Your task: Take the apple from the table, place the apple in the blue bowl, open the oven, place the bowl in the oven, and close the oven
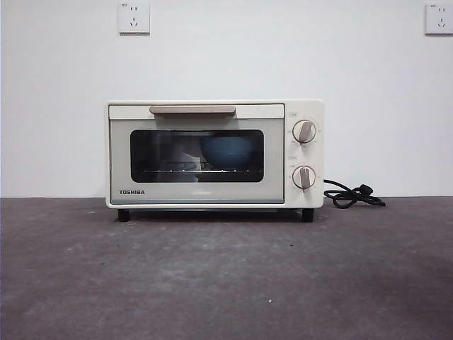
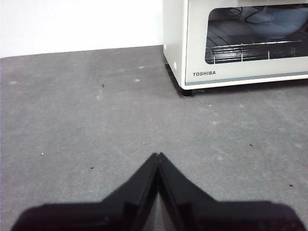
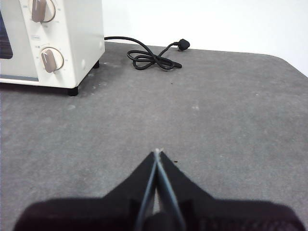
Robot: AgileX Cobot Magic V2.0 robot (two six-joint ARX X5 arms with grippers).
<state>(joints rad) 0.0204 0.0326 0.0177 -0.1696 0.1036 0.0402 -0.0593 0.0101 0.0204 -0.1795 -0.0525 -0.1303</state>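
Observation:
The cream-white oven [image 1: 214, 154] stands at the back of the dark grey table [image 1: 226, 276] with its glass door closed. Through the window I see the blue bowl [image 1: 228, 151] on the rack inside; it also shows in the left wrist view as the blue bowl [image 2: 276, 21]. The apple is hidden from view. My left gripper [image 2: 158, 155] is shut and empty over bare table in front of the oven's left corner [image 2: 175, 62]. My right gripper [image 3: 158, 151] is shut and empty, off the oven's knob side [image 3: 53, 43]. Neither arm appears in the front view.
The oven's black cord [image 1: 352, 195] lies coiled on the table to its right, also seen as the cord [image 3: 151, 57] in the right wrist view. Two wall sockets [image 1: 134, 17] sit high on the white wall. The table's far right edge curves away [image 3: 293, 65].

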